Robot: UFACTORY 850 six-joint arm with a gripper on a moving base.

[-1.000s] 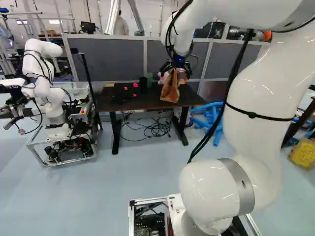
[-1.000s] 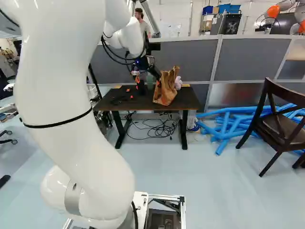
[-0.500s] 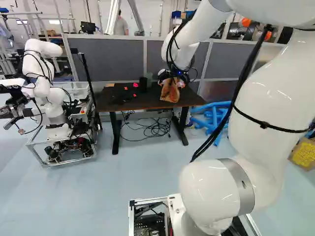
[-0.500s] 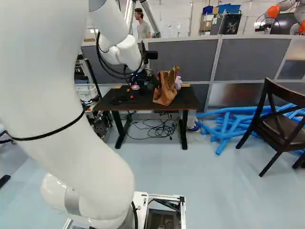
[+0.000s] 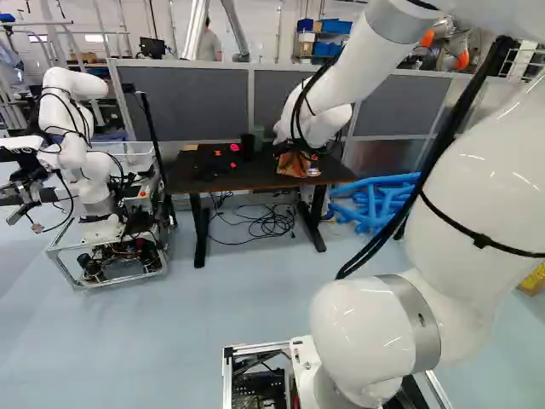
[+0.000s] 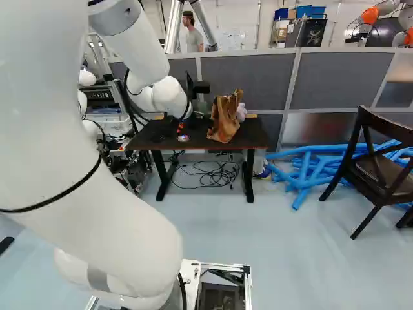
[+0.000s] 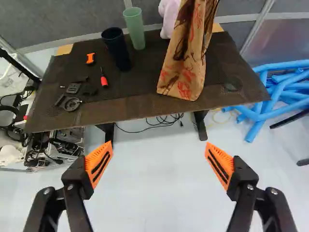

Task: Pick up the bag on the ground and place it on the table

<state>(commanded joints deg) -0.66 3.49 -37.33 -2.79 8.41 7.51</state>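
grey partitions [image 6: 251, 81] stand before a white wall [image 6: 232, 16], a dark chair [image 6: 382, 170] on the pale blue floor [image 6: 303, 265].

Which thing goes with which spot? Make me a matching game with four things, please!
1. Tall green cup
2. Brown bag with red markings
3. Long blue tubes
4. Black claw with orange pads

A. Piled on the pale floor
B. Open, gripping nothing
C. Beside a dark cup
D. On the dark table, by a pink toy

Pairs: 1-C, 2-D, 3-A, 4-B
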